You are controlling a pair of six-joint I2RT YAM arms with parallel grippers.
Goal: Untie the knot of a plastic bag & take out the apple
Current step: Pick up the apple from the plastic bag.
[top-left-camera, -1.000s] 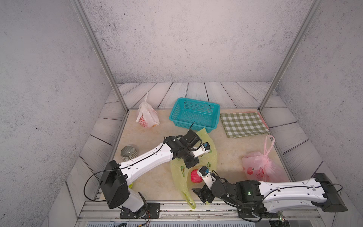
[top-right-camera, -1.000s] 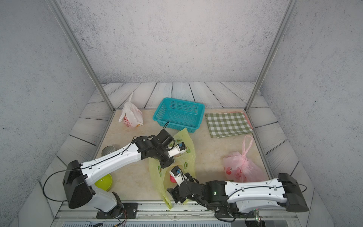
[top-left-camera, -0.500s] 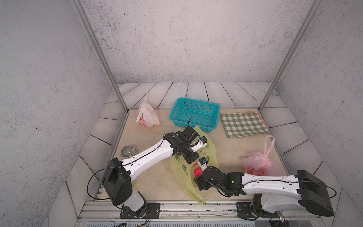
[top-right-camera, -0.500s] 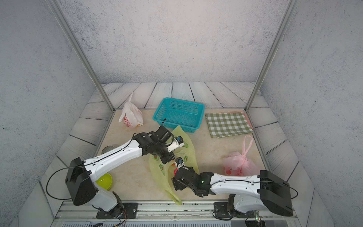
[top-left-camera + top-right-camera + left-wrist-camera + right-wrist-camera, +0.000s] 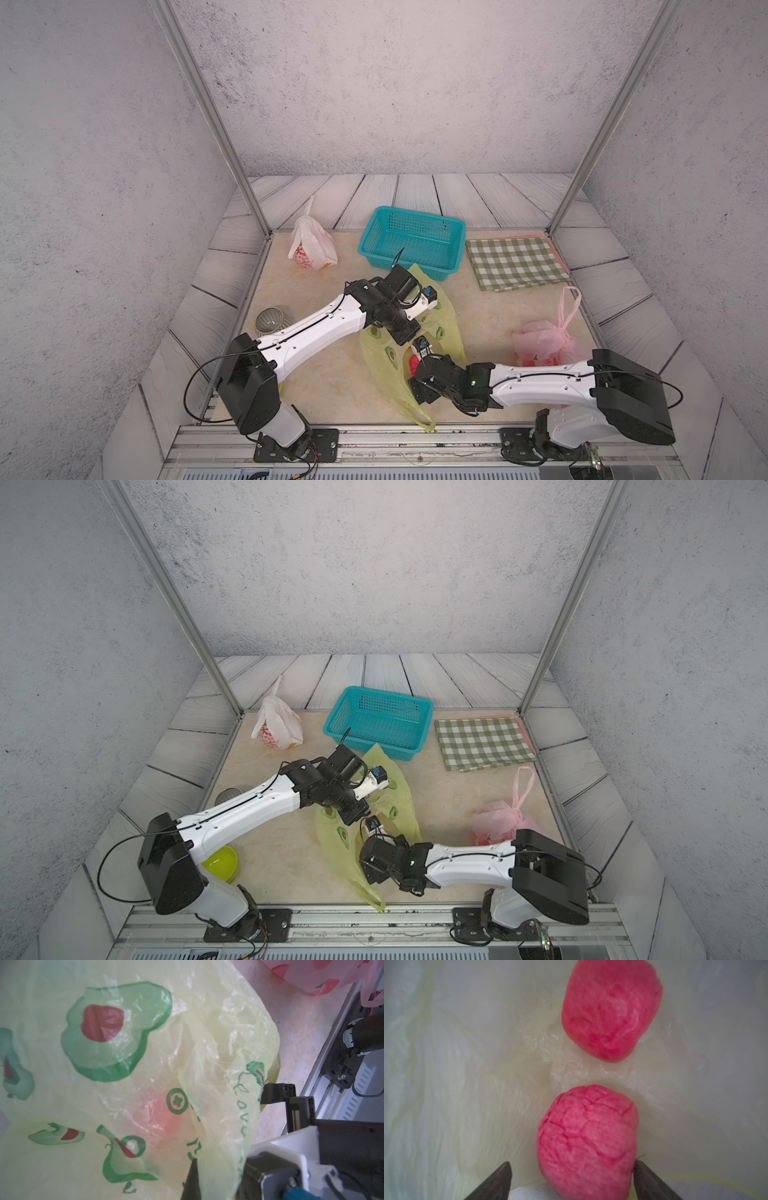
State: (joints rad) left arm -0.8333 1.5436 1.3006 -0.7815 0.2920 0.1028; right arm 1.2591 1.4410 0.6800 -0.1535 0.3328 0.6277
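Apple, inside bag, flanked by right tool

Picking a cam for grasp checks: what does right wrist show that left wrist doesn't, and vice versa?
Right wrist only: the inside of the yellow-green translucent plastic bag, holding two wrinkled pink-red apple-like fruits, the near fruit and the far fruit. The open right gripper straddles the near one.
Left wrist only: the bag's outside with green avocado prints, the pink heart-print plastic bag, the beige tabletop and the front rail.
Both: the yellow-green film and red fruit, which in left wrist is only a blur through the film.
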